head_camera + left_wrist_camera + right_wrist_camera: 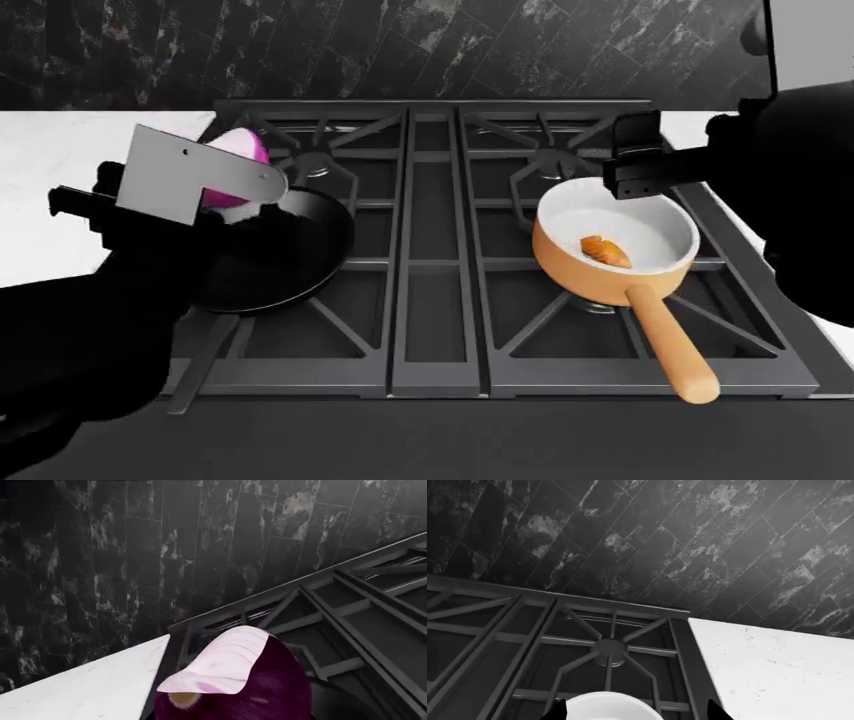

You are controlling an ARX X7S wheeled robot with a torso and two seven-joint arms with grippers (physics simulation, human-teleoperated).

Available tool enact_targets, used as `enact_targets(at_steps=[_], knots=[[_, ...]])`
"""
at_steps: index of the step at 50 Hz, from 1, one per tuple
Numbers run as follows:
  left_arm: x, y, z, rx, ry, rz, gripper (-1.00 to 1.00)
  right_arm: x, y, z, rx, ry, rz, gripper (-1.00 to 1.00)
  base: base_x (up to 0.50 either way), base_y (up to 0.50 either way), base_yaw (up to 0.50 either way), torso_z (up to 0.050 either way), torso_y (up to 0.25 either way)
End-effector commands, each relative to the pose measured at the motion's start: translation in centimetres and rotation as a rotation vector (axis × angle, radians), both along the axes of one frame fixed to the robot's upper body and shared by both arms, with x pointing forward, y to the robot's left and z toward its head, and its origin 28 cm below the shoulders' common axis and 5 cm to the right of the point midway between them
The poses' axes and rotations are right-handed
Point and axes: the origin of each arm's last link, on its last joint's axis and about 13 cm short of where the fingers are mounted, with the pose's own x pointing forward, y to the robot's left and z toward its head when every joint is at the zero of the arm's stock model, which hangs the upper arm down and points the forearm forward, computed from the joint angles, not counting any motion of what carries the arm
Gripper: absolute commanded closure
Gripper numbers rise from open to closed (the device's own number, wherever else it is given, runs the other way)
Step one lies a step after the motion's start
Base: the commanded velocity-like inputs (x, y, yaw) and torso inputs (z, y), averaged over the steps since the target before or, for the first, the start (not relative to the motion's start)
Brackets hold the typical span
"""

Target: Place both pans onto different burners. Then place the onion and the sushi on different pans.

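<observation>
The left arm reaches over the stove's left side, its fingers [230, 172] pinching the onion [240, 148] above the far rim of the black frying pan [287, 250]. On the front right burner, the orange saucepan [561, 250] holds the sushi [605, 250]. The right fingers [635, 711] hover spread above the saucepan's far rim, the white tabletop [774, 665] beside the grate.

The left gripper [230, 190] is mostly masked by its grey bracket, so how its jaws stand around the onion [238, 152] cannot be read — the left wrist view crops the onion's lower half. The frying pan [287, 255] is partly buried under the dark arm. The right wrist view shows only a sliver of the saucepan [608, 707].
</observation>
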Motion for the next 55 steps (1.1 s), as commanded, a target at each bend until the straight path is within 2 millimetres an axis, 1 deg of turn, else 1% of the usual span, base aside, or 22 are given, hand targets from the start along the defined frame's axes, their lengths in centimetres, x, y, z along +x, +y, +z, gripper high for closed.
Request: enact_targets(at_steps=[1, 10, 13, 25, 35, 46, 47, 55], knots=[[1.1, -0.6, -1.0, -0.002, 0.105, -0.024, 1.00, 0.1, -0.3, -0.9, 0.014, 0.011, 0.002, -1.00, 0.00, 0.00, 0.00, 0.000, 0.000], [1.5, -0.4, 0.4, -0.026, 0.148, -0.025, 1.00, 0.2, -0.4, -1.2, 0.020, 0.018, 0.000, -1.00, 0.00, 0.00, 0.00, 0.000, 0.000], [1.6, -0.4, 0.6, -0.031, 0.159, -0.027, 1.00, 0.2, -0.4, -1.2, 0.022, 0.018, -0.001, -1.00, 0.00, 0.00, 0.00, 0.000, 0.003], [1.8, -0.5, -0.2, -0.005, 0.198, -0.031, 1.00, 0.4, -0.4, -1.2, 0.023, 0.018, -0.002, -1.00, 0.00, 0.00, 0.00, 0.000, 0.000], [1.8, -0.3, -1.2, 0.002, 0.229, -0.023, 1.00, 0.7, -0.3, -1.7, 0.019, 0.031, -0.001, -1.00, 0.00, 0.00, 0.00, 0.000, 0.000], [1.7, -0.2, -0.7, -0.002, 0.215, -0.019, 1.00, 0.8, -0.2, -1.9, 0.016, 0.034, 0.002, -1.00, 0.00, 0.00, 0.00, 0.000, 0.001], [1.7, -0.2, -0.6, -0.002, 0.213, -0.019, -1.00, 0.8, -0.2, -1.8, 0.017, 0.035, 0.002, -1.00, 0.00, 0.00, 0.00, 0.000, 0.000], [1.8, -0.1, -0.4, -0.002, 0.203, -0.012, -1.00, 0.9, -0.2, -1.9, 0.018, 0.037, 0.002, -1.00, 0.00, 0.00, 0.00, 0.000, 0.000]])
